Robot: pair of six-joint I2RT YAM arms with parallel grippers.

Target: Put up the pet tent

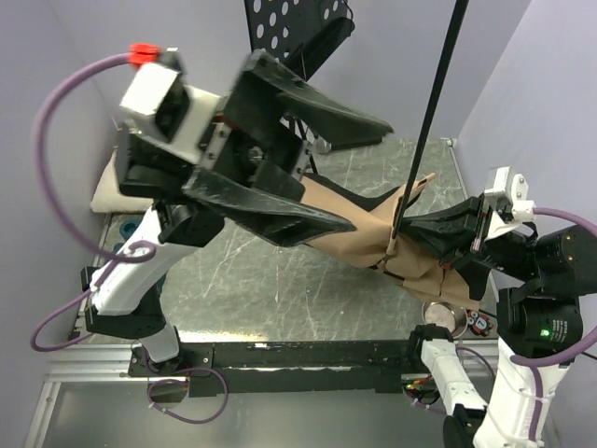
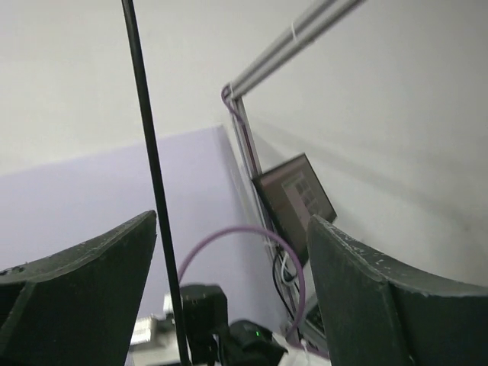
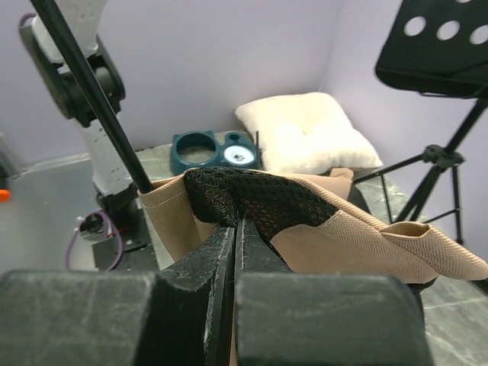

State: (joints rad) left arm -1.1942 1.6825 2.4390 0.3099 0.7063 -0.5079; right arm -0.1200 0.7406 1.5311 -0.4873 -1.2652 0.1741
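The pet tent [image 1: 350, 224] is a tan fabric heap with black lining, held up collapsed above the table's right middle. A thin black pole [image 1: 424, 121] rises from its right corner up out of view. My right gripper [image 1: 431, 241] is shut on the tent's edge; in the right wrist view its jaws [image 3: 236, 223] pinch black mesh lining [image 3: 252, 200] and tan fabric [image 3: 366, 232]. My left gripper [image 1: 368, 177] is raised high, wide open and empty. In the left wrist view the pole [image 2: 151, 175] passes between its open fingers [image 2: 76, 293], close to the left one, untouched.
A cream pillow [image 1: 105, 191] lies at the far left, also in the right wrist view [image 3: 305, 130]. A teal double bowl [image 3: 213, 149] sits beside it. A black perforated music stand [image 1: 298, 23] stands at the back. A metal bowl [image 1: 446, 317] sits near the right arm's base.
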